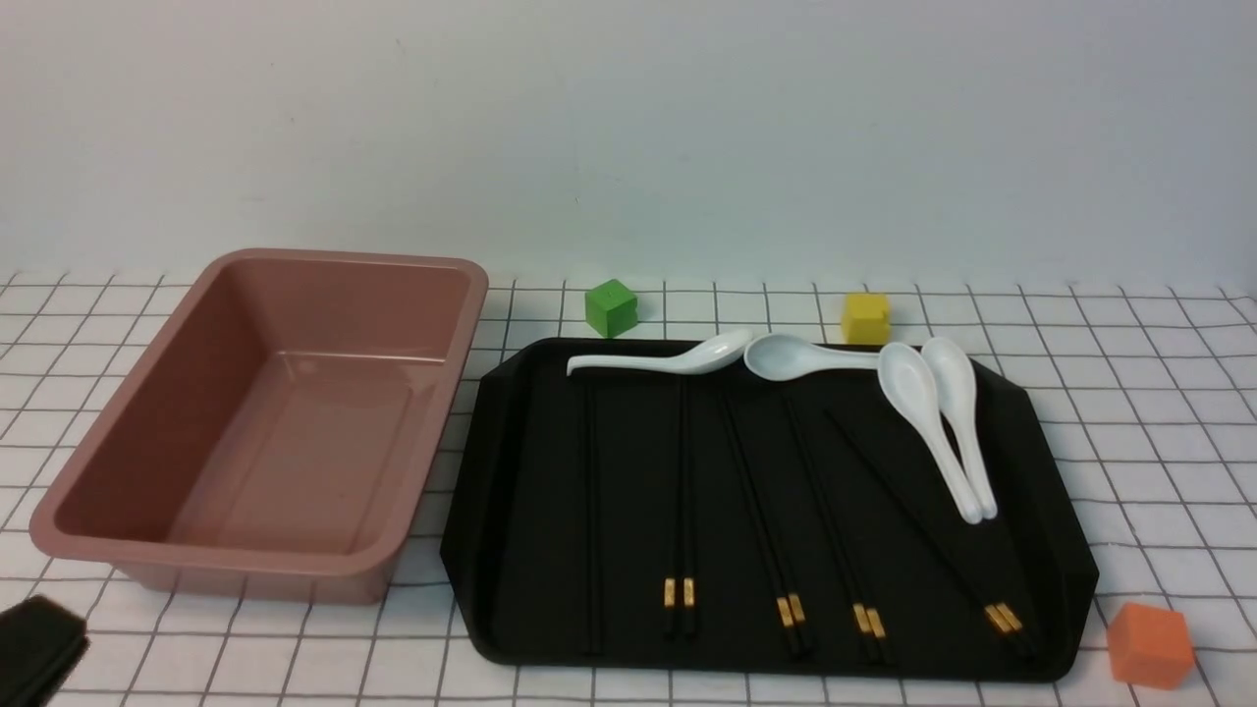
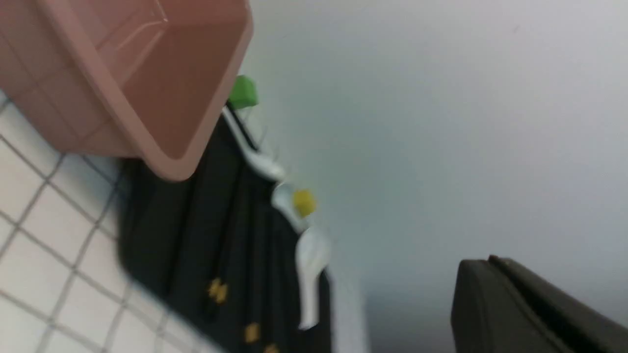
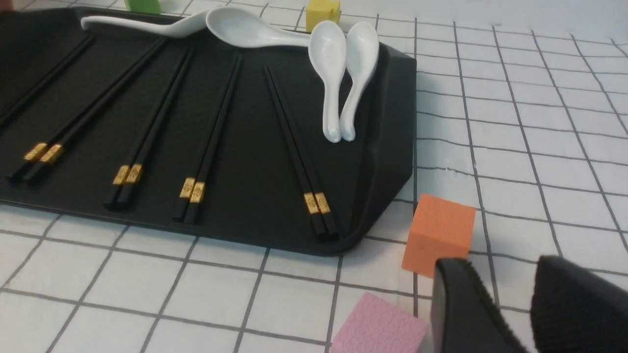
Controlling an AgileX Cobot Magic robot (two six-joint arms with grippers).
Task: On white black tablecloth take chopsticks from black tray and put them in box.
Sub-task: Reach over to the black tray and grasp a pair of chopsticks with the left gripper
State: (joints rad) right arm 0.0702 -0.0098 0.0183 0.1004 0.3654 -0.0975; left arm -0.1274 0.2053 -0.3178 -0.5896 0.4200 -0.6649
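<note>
Table covered by the tablecloth (image 1: 1129, 412), white with a thin black grid. Black tray (image 1: 520, 550) sits centre-right, glossy, cut corners. Box (image 1: 245, 579) stands just left of the tray. It is pinkish-brown and deep, nothing in it, and its near right corner is close to the tray's left edge.

Chopsticks (image 1: 590, 511), the plain all-black pair, lie in the tray at its far left, running front to back, side by side, not picked up. Hard to see against the black. To their right are four gold-banded chopstick pairs (image 1: 681, 491), bands at the near ends, the rightmost pairs fanning out.

Four white spoons (image 1: 933, 422): two lie along the tray's back edge with bowls nearly touching, and two are at back right, side by side, handles pointing forward.

Green cube (image 1: 611, 306) and yellow cube (image 1: 865, 317) are on the cloth just behind the tray. Orange cube (image 1: 1149, 645) is off the tray's near right corner, with a pink cube (image 3: 380, 326) near it in the right wrist view.

Left gripper (image 1: 34, 648) is high at the near left, in front of the box, only a dark edge showing. It is nearly shut, and nothing is seen in it. Right gripper (image 3: 500, 274) is above the cloth beside the orange cube, fingers parted with cloth showing between them, holding nothing.
</note>
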